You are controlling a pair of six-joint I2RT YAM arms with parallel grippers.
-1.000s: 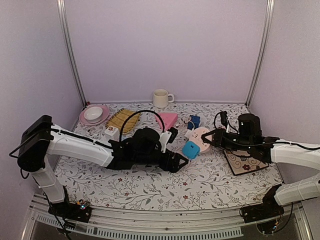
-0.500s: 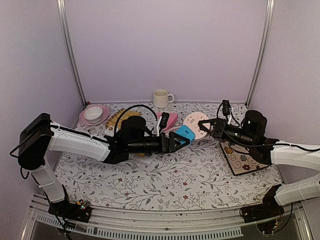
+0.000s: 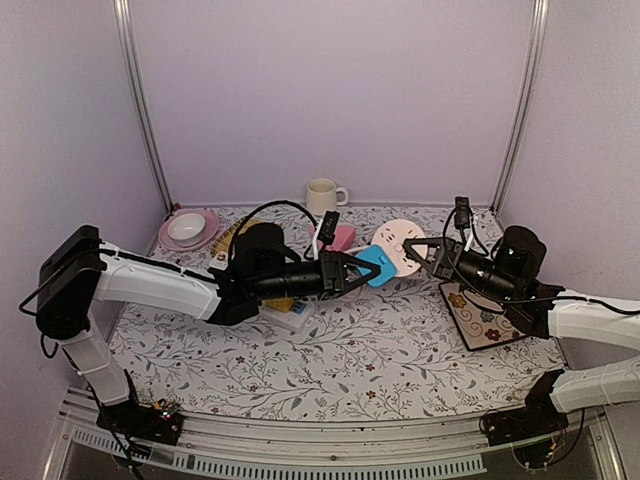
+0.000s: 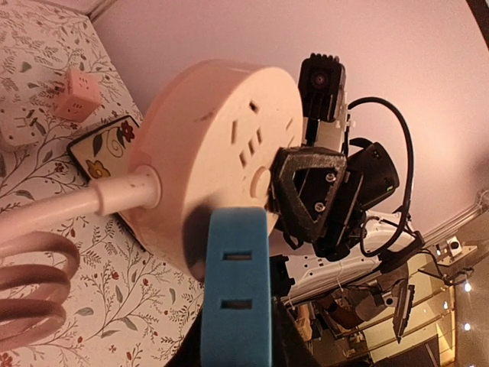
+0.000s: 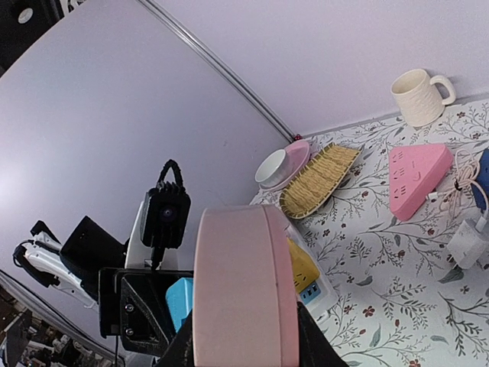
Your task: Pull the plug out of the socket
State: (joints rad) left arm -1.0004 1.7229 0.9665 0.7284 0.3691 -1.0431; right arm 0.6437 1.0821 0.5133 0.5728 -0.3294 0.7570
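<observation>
1. My left gripper (image 3: 362, 268) was pinched on the blue plug (image 3: 377, 266). My right gripper (image 3: 418, 250) was clamped across the thickness of the round socket (image 3: 398, 240). Neither was spread.
2. Both parts hung above the counter (image 3: 330, 360), just right of centre in the top view. I judged this let the arms pull straight apart in free air, with nothing to drag against.
3. I held one part in each gripper because the socket looked light and would likely follow the plug. The right side served as the anchor.
4. In the left wrist view the socket filled the upper middle of the frame. A black finger (image 4: 309, 187) of my right gripper lay against its face, which I took as bracing it against tipping toward the pull.
5. The plug was a chunky bright-blue block with two small slots along one side. In the left wrist view it stood at bottom centre, in front of the socket's lower edge.
6. The socket was a pale pink disc with slot openings on its face. A thick white cord (image 4: 53, 210) left its rim toward the left edge of that frame.
7. In the right wrist view the socket showed edge-on at bottom centre, with the plug just left of it. I could not tell whether the prongs were out of the slots, so I could not call the pull finished.
</observation>
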